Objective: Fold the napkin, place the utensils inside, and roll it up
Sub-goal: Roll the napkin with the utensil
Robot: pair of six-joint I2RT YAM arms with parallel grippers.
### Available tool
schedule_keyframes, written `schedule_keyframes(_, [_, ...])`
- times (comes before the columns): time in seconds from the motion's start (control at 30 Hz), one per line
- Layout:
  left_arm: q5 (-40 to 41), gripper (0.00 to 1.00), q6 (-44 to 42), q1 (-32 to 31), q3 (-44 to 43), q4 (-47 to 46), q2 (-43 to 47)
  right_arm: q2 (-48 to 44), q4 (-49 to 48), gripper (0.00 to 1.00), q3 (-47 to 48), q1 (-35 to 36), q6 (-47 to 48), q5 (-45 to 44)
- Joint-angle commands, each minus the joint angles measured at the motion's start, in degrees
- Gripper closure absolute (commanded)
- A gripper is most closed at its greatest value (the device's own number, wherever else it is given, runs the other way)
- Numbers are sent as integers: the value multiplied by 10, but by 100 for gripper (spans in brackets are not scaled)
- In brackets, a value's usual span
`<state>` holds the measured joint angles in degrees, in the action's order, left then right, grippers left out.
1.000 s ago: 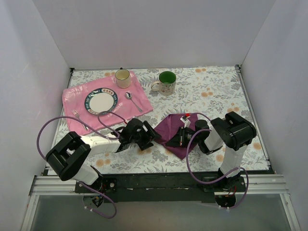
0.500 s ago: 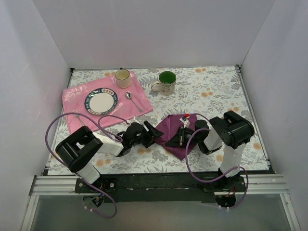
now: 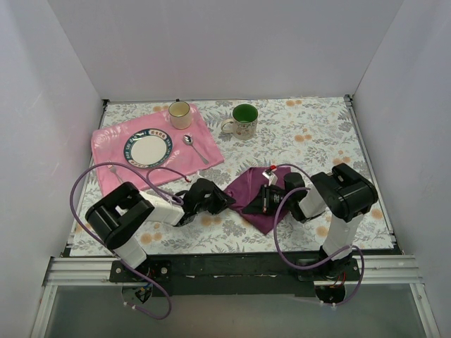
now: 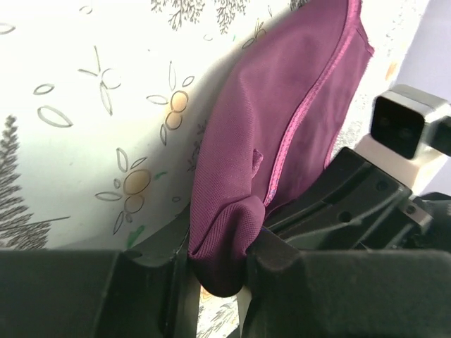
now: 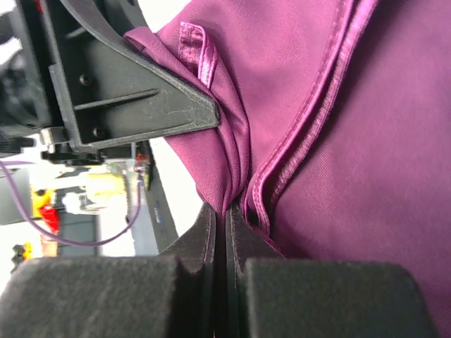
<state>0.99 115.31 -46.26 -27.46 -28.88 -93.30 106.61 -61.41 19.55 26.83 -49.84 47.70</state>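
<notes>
White walls [image 3: 211, 49] enclose a leaf-and-flower-printed surface [image 3: 317, 141]. At its near middle lies the dark purple-magenta cloth napkin [image 3: 255, 193], the left gripper [image 4: 220, 273] and right gripper [image 5: 227, 229] each clamped on a fold.

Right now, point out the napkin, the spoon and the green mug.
napkin [image 3: 248, 196], top view, flat middle of the cloth
spoon [image 3: 196, 150], top view, middle of its handle
green mug [image 3: 245, 128], top view, its outer wall
</notes>
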Motion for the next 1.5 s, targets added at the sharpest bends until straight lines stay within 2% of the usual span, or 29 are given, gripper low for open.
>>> schedule_keyframes(0.0, [27, 85, -7, -2, -61, 162, 0, -48, 269, 99, 42, 2, 157, -75])
schedule_keyframes(0.03, [20, 86, -8, -2, -80, 201, -7, -61, 306, 98, 54, 2, 204, -86])
schedule_keyframes(0.07, [14, 89, -10, -2, -92, 217, -9, -75, 388, 93, 68, 3, 231, -113])
schedule_keyframes(0.13, [6, 94, -16, -2, -120, 258, -15, -115, 466, 85, 110, 5, 276, -145])
schedule_keyframes(0.17, [-5, 94, -16, -2, -129, 270, -22, -127, 501, 77, 125, 9, 320, -174])
schedule_keyframes(0.2, [-8, 94, -17, -2, -137, 283, -25, -147, 565, 73, 139, 11, 337, -189])
schedule_keyframes(0.27, [-23, 96, -21, -2, -161, 314, -29, -170, 612, 61, 177, 28, 379, -246])
schedule_keyframes(0.3, [-29, 96, -21, -2, -172, 325, -31, -192, 667, 58, 192, 37, 391, -268])
schedule_keyframes(0.33, [-31, 97, -26, -2, -189, 342, -32, -202, 688, 52, 216, 59, 400, -291])
schedule_keyframes(0.5, [-47, 97, -39, -2, -229, 380, -48, -263, 755, 41, 261, 148, 425, -463])
schedule_keyframes(0.53, [-48, 97, -40, -2, -232, 388, -50, -270, 761, 26, 265, 181, 429, -492])
schedule_keyframes(0.57, [-49, 97, -44, -2, -235, 392, -51, -282, 760, 25, 263, 195, 432, -536])
schedule_keyframes(0.63, [-55, 97, -47, -1, -238, 396, -51, -289, 741, 24, 251, 227, 452, -570])
schedule_keyframes(0.73, [-62, 97, -46, -1, -237, 402, -51, -296, 698, 26, 224, 258, 466, -608])
schedule_keyframes(0.97, [-70, 97, -44, 3, -242, 411, -50, -268, 605, 33, 159, 300, 459, -637])
schedule_keyframes(1.1, [-80, 97, -42, 6, -241, 412, -46, -243, 589, 35, 150, 311, 433, -662])
schedule_keyframes(1.2, [-86, 97, -39, 10, -240, 412, -43, -218, 601, 42, 151, 316, 405, -679])
schedule_keyframes(1.3, [-92, 97, -38, 15, -240, 413, -37, -197, 613, 59, 159, 321, 369, -691])
schedule_keyframes(1.33, [-92, 97, -39, 16, -240, 414, -33, -195, 627, 70, 157, 322, 358, -686])
schedule_keyframes(1.43, [-88, 94, -46, 26, -235, 422, -15, -209, 591, 83, 129, 321, 336, -652])
schedule_keyframes(1.47, [-89, 88, -52, 34, -227, 422, -11, -218, 581, 86, 113, 318, 334, -643])
